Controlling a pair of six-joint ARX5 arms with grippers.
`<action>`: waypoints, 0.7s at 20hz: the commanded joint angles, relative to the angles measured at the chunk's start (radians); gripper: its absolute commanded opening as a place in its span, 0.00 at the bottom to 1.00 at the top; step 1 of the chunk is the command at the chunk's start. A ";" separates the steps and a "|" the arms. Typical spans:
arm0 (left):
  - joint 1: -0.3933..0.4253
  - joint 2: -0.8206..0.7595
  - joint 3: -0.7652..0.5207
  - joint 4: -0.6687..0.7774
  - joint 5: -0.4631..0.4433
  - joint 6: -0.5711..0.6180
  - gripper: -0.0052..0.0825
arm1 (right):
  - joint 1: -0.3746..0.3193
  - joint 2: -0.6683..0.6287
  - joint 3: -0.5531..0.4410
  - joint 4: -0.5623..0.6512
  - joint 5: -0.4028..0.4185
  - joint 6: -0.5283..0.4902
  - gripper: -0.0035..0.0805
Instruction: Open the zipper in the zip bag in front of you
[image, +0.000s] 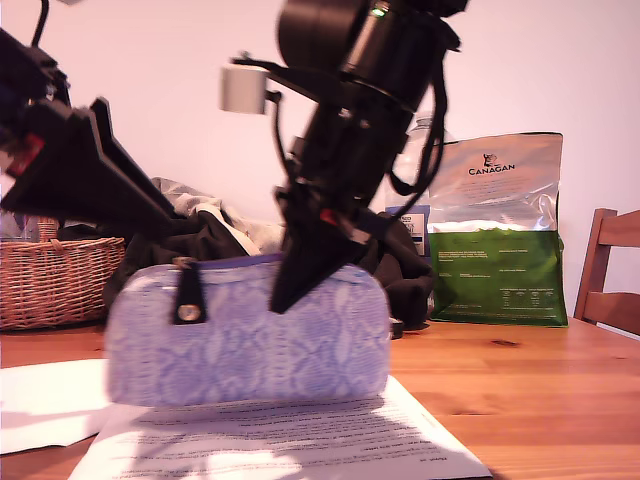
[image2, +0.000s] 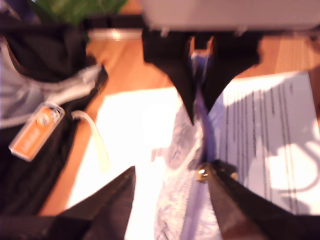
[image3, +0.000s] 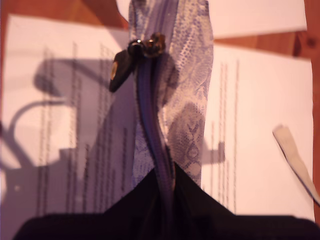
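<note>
The zip bag (image: 250, 335) stands upright near the middle of the bench (image: 520, 400), resting on printed sheets of paper (image: 290, 445) at the near edge. Its zipper (image3: 150, 115) runs along the top edge and is closed along the stretch that shows. The black pull tab (image: 187, 292) hangs down the near face at the end towards the exterior view's left. My second pincer (image: 285, 295) reaches down steeply from above onto the top of the bag, a little towards the exterior view's right of its middle. Its jaws are pressed together on the purple zipper tape, which the second wrist view shows disappearing between the black fingers (image3: 195, 200). My first pincer (image2: 172, 172) hangs over the pull-tab end of the bag, coming in from the exterior view's left. It is spread wide and holds nothing, and the metal slider (image2: 202, 173) lies just beside one of its fingertips. Whether that fingertip touches the slider cannot be told through the blur. Behind the bag lies a heap of dark clothing (image: 215, 240). A wicker basket (image: 55, 280) sits at the far left of the exterior view. A silver-and-green Canagan food bag (image: 500, 230) stands at the far right, with part of a wooden chair (image: 612, 270) beyond it.
</note>
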 joint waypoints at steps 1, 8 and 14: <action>0.004 0.029 -0.015 -0.018 0.003 0.014 0.54 | 0.005 0.011 -0.002 0.007 0.006 -0.003 0.03; 0.005 0.125 -0.015 -0.044 0.008 0.058 0.53 | 0.007 0.009 -0.002 0.008 0.022 -0.027 0.03; -0.002 0.164 -0.015 -0.012 0.011 0.057 0.07 | 0.014 0.007 -0.002 0.027 0.019 -0.022 0.06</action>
